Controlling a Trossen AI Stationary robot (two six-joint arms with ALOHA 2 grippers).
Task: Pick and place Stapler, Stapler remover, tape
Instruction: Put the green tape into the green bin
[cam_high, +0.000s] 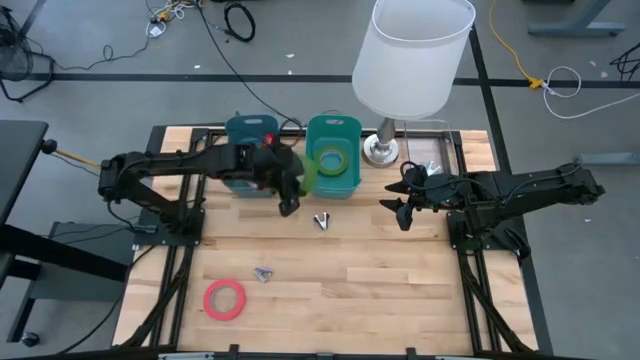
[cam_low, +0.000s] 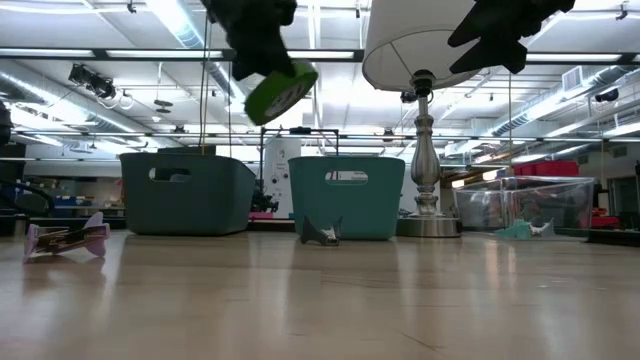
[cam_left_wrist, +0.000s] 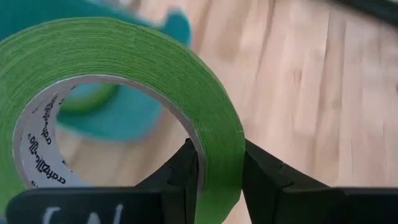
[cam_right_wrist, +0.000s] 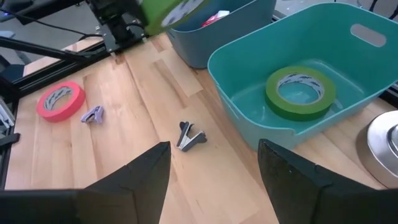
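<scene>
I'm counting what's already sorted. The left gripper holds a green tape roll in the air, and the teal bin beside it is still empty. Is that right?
Not quite. The left gripper does hold a green tape roll in the air, but the teal bin is not empty: the right wrist view shows a second green tape roll lying flat on its floor. The rest of your statement stands.

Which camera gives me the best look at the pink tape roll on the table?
The right wrist view: the pink tape roll lies flat on the wood, whole and unobstructed, beside a small purple staple remover. The high view shows it too, only farther off. The low and left wrist views don't show it.
</scene>
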